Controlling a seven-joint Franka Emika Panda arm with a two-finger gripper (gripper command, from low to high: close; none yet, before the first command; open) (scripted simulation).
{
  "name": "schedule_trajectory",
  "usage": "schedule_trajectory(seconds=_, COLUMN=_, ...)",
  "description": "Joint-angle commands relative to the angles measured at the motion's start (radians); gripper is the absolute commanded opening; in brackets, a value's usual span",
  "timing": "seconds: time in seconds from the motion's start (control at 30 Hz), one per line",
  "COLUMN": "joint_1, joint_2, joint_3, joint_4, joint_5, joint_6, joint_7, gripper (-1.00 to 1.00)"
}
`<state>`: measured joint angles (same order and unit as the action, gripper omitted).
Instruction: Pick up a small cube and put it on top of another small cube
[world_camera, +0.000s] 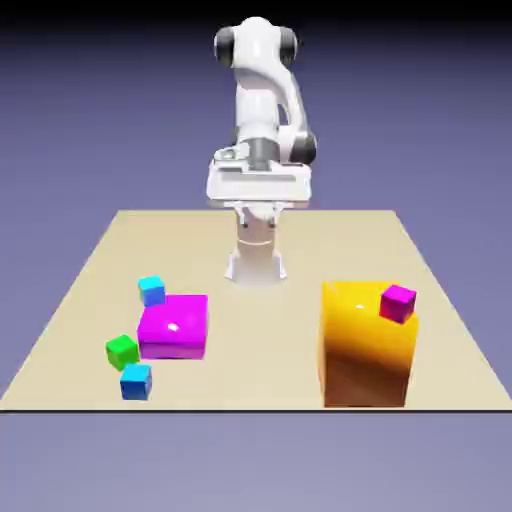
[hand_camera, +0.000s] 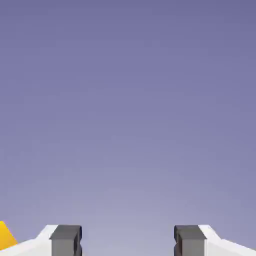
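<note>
The small bright green cube (world_camera: 122, 350) rests on the table near the exterior view's left, just left of a large magenta block (world_camera: 174, 325). Two small blue cubes lie close by: one (world_camera: 151, 290) behind the magenta block's corner, the other (world_camera: 136, 380) in front of the green cube. My gripper (world_camera: 259, 215) hangs high near the robot's base, far from all the cubes. In the hand view the gripper (hand_camera: 128, 242) is open, its grey fingertips (hand_camera: 66, 240) wide apart with only backdrop between them. None of the small cubes appears in the hand view.
A tall yellow block (world_camera: 367, 340) stands at the exterior view's right with a small magenta cube (world_camera: 397, 302) on its top. A sliver of that yellow block (hand_camera: 5, 235) shows at the hand view's lower left corner.
</note>
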<state>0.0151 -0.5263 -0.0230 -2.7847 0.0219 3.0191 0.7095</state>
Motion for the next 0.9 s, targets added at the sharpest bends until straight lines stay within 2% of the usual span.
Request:
schedule_trajectory(seconds=0.0, joint_1=0.003, joint_2=0.036, joint_3=-0.019, joint_4=0.021, joint_5=0.018, joint_6=-0.015, joint_7=-0.026, gripper=0.00)
schedule_trajectory(seconds=0.87, joint_1=0.069, joint_2=0.979, joint_3=-0.514, joint_4=0.566, joint_5=0.491, joint_6=-0.400, joint_7=-0.705, gripper=0.00)
